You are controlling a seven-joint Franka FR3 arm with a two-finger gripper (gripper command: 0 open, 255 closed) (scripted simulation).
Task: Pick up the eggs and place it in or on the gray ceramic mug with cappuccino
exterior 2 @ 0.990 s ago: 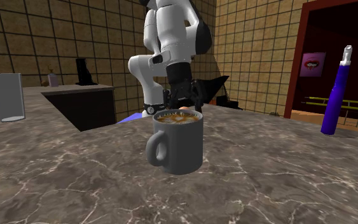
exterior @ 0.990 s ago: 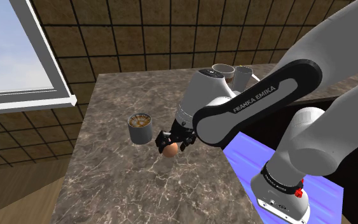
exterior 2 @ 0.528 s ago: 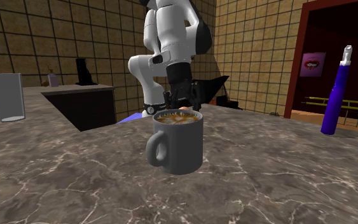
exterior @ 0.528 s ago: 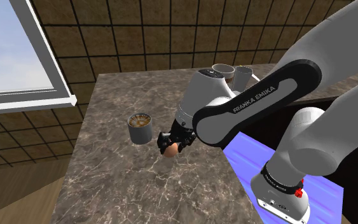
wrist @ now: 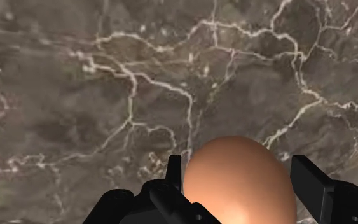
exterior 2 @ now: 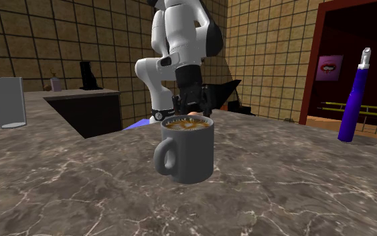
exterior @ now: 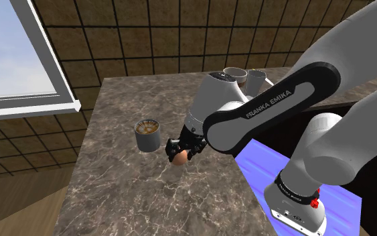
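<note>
**Desk** (exterior: 123,184): dark veined marble.

**Item 1, grey mug** (exterior: 146,137): filled with cappuccino, upright, mid-desk and away from every edge.

**Item 2, brown egg** (exterior: 178,159): just beside the mug, toward the desk's stand-side edge. It is clasped on two sides by the black pincer (exterior: 179,153) and sits low over the marble; whether it touches I cannot tell.

**Step in hand, as I judge:** grasp made, carry pending.

**Next move calls for:** a lift clear of the mug's rim, a short traverse over the foam, then a gentle release.

Shoulder view looks down toward ten o'clock; second exterior view crouches close opposite (facing the arm (exterior 2: 180,33)); both share the mug (exterior 2: 188,155); wrist view hugs the counter (wrist: 107,95).
</note>
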